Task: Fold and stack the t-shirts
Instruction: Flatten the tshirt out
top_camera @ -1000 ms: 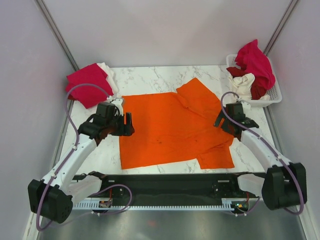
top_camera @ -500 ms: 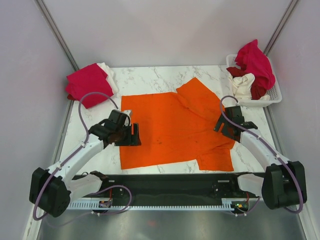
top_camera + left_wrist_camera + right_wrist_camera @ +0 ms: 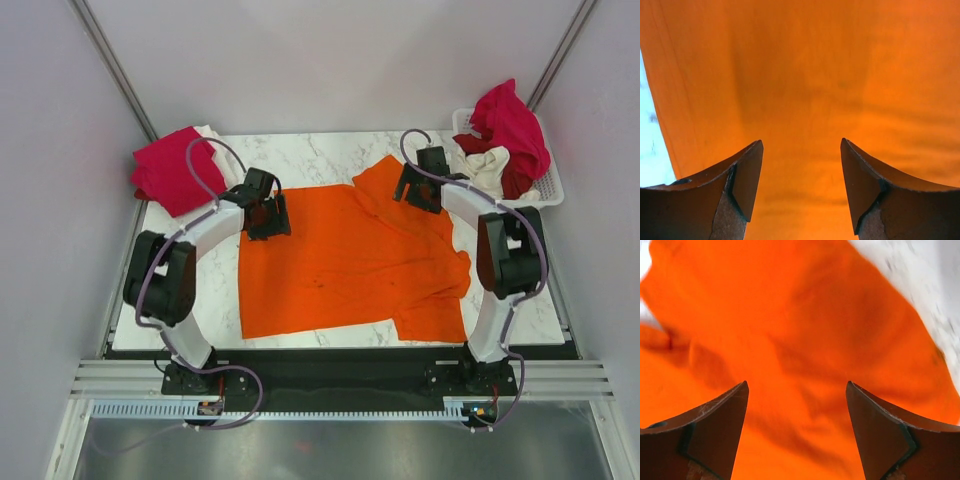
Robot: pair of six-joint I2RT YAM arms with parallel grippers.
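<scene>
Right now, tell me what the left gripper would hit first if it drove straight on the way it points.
The orange t-shirt: the left gripper, jaws open, faces only that cloth. How close it is I cannot tell.

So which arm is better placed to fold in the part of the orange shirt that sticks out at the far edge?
Right, I think. The right gripper, open, hangs over that part of the orange shirt; the left gripper, also open, is over the far left corner.
</scene>
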